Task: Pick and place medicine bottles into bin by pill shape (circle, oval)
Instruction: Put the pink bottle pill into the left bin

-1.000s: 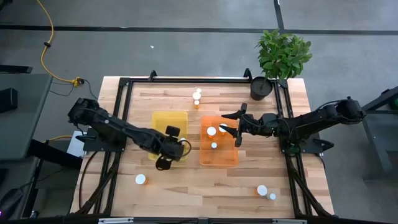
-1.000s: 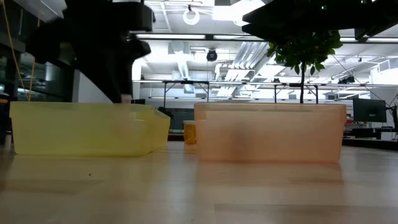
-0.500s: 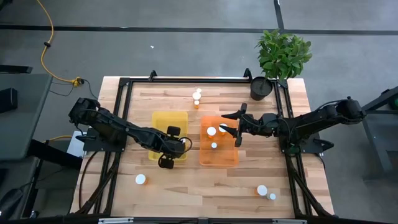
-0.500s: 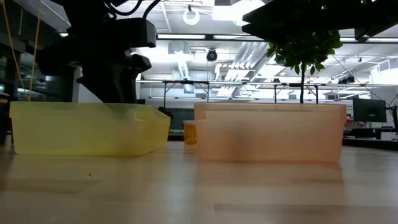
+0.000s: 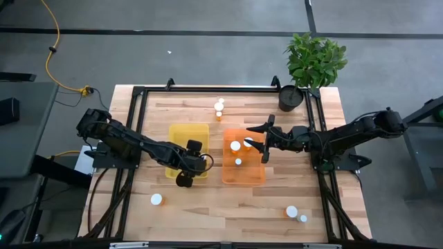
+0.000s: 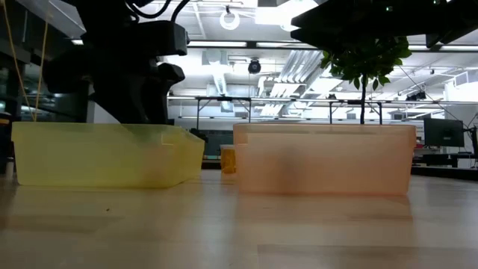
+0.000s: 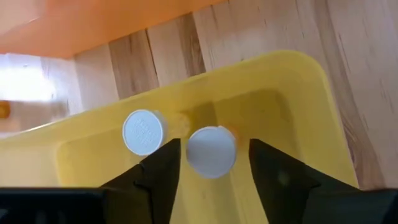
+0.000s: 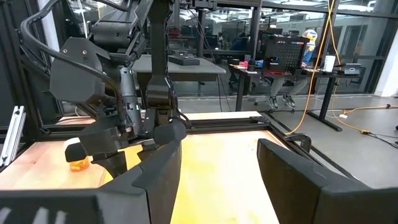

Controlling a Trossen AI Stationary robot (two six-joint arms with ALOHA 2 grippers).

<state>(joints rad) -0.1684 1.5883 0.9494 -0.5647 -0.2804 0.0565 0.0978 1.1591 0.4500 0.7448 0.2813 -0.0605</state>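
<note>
Your left gripper (image 7: 208, 180) hangs spread over the yellow bin (image 7: 311, 124) — one bottle (image 7: 211, 151) upright between its fingers — right gripper (image 5: 265, 142) spread over the orange bin (image 5: 243, 176).

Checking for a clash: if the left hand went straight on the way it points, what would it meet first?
Probably the bottle standing in the yellow bin: its white cap lies between the left hand's open fingers. A second bottle sits just beside that line. Depth is unclear.

left end effector (image 5: 185, 174) over yellow bin (image 5: 188, 133); right over orange bin (image 5: 243, 176).
</note>
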